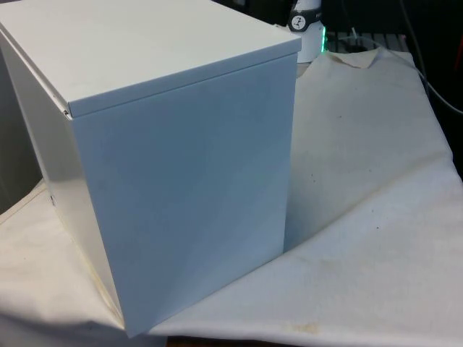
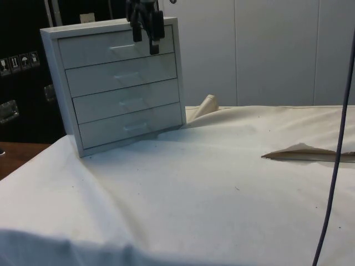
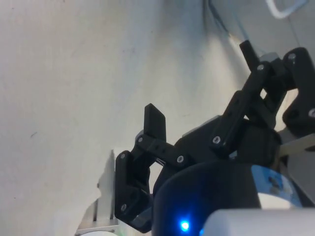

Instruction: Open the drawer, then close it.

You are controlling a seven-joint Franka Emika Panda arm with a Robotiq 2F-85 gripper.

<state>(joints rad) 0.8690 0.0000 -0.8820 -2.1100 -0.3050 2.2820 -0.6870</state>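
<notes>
In the front view the chest of drawers (image 1: 181, 166) turns a blank white back and side to the camera. In the side view the pincer (image 2: 145, 40) hangs released, fingers apart, before the top drawer (image 2: 116, 49), whose small pale handle (image 2: 122, 47) sits just beside and slightly below it; all four drawers look shut and flush. In the wrist view the spread fingers (image 3: 155, 124) point over the cloth-covered desk (image 3: 64, 98); the handle is shallow, so a misaligned closing could slip off or nudge the light chest.

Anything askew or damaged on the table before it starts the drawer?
Only the white cloth: a fold is rucked up at its far edge. The chest of drawers stands upright, all four drawers flush; the end effector hangs by the top drawer.
</notes>
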